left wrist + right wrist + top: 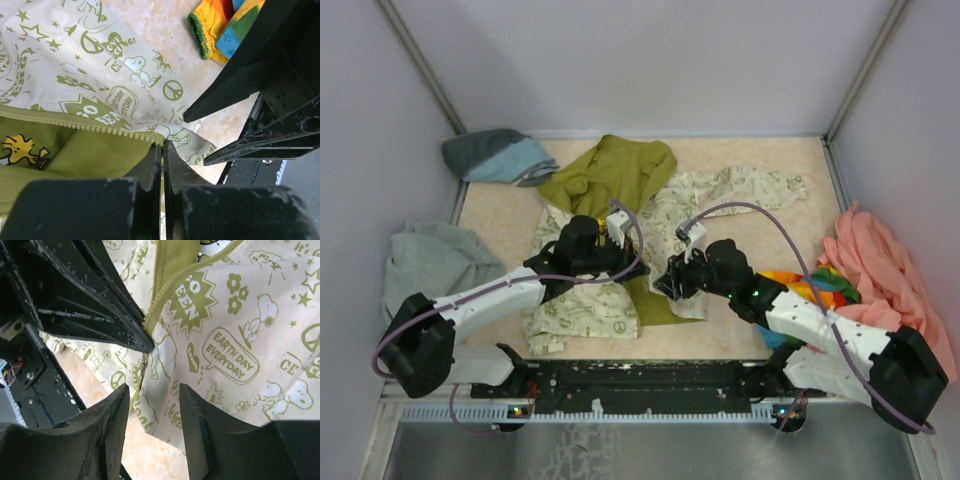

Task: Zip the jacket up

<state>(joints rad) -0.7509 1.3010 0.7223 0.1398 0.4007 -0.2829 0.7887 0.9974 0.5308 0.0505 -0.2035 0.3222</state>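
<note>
Left hand (162, 148) pinching one jacket (120, 75), right hand (153, 392) (parted)

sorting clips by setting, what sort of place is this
Probably a lab robot test cell: plain grey walls box in a table, left arm and right arm mounted at its edge, practice clothes like the jacket scattered about.
</note>
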